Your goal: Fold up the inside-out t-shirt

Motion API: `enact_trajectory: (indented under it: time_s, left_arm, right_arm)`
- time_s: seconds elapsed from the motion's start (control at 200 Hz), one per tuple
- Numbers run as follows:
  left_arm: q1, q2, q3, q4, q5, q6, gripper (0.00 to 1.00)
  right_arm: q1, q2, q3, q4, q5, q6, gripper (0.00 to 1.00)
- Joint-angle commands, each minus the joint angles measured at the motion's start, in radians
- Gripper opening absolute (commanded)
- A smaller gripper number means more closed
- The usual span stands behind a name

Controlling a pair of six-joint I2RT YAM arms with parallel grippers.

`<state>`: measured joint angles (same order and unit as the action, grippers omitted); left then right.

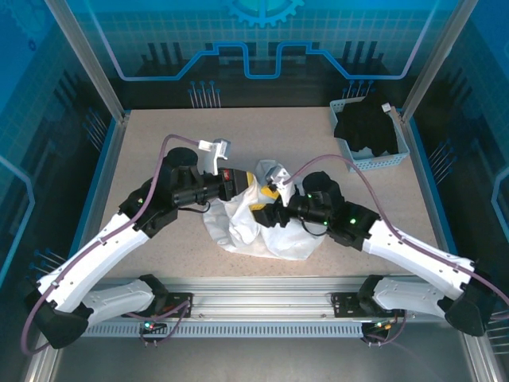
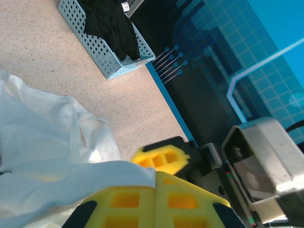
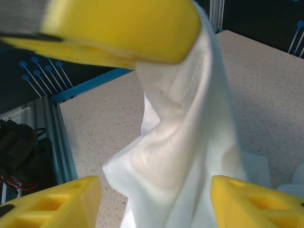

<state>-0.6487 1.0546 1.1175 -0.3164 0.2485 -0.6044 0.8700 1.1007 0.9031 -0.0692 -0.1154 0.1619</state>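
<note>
The white t-shirt (image 1: 262, 231) lies crumpled in the middle of the table, with one part lifted. My left gripper (image 1: 266, 191) is above the heap and shut on a fold of the shirt (image 2: 57, 175); the cloth is pinched between its yellow fingers (image 2: 190, 204). My right gripper (image 1: 261, 211) is right next to it. Its yellow fingers (image 3: 52, 202) stand wide apart and open. A hanging ridge of the shirt (image 3: 180, 156) drops between them from the left gripper's finger (image 3: 118, 28) above. No yellow patch on the shirt can be told apart.
A light blue perforated basket (image 1: 382, 163) stands at the back right corner with a black garment (image 1: 367, 123) in it. The left wrist view shows the basket (image 2: 102, 57) beyond bare speckled tabletop (image 2: 133, 104). Blue rails edge the table.
</note>
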Motion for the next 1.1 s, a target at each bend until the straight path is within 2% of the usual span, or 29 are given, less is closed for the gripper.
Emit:
enact_trajectory:
  time_s: [0.0,0.035,0.07,0.13,0.185,0.245,0.335,0.49,0.635,0.76,0.865,0.945,0.995,1.095]
  left_arm:
    - [-0.009,-0.007,0.01,0.025,-0.011,-0.017,0.0]
    - [-0.009,-0.01,0.006,0.03,-0.007,-0.017,0.0]
    - [-0.009,-0.014,0.002,0.039,-0.001,-0.016,0.0]
    - [-0.009,-0.019,-0.006,0.052,-0.002,-0.011,0.0]
    - [-0.008,-0.028,-0.011,0.053,-0.021,0.002,0.0]
    - [-0.005,-0.036,-0.018,0.046,-0.057,0.021,0.05]
    - [0.026,-0.038,-0.034,0.04,-0.064,0.036,0.14]
    - [0.119,-0.051,-0.084,0.066,0.088,0.032,0.27]
    - [0.133,-0.107,-0.15,0.08,0.176,0.111,0.39]
    - [0.133,-0.131,-0.197,0.038,0.147,0.213,0.44]
    - [0.135,-0.12,-0.207,0.017,0.094,0.233,0.46]
    - [0.133,-0.093,-0.198,-0.001,0.042,0.183,0.47]
    - [0.134,-0.065,-0.197,-0.011,0.026,0.143,0.53]
    - [0.135,0.005,-0.2,0.01,0.111,0.057,0.62]
  right_arm:
    - [0.009,0.054,0.029,0.133,-0.029,0.065,0.66]
    - [0.008,0.071,0.035,0.139,-0.028,0.073,0.64]
    - [0.008,0.082,0.039,0.138,-0.029,0.072,0.57]
    - [0.005,0.088,0.033,0.131,-0.04,0.049,0.32]
    - [-0.014,0.074,0.006,0.148,-0.098,0.032,0.17]
    - [-0.058,0.048,-0.053,0.214,-0.225,0.036,0.07]
    - [-0.128,0.017,-0.128,0.331,-0.4,0.078,0.0]
    - [-0.198,-0.005,-0.178,0.432,-0.505,0.119,0.0]
    - [-0.241,-0.017,-0.183,0.434,-0.551,0.12,0.0]
    - [-0.262,-0.031,-0.183,0.422,-0.589,0.099,0.0]
    - [-0.273,-0.047,-0.178,0.372,-0.634,0.043,0.0]
    - [-0.275,-0.064,-0.164,0.285,-0.63,-0.027,0.0]
    - [-0.274,-0.075,-0.164,0.254,-0.616,-0.059,0.0]
    - [-0.271,-0.094,-0.179,0.257,-0.591,-0.072,0.0]
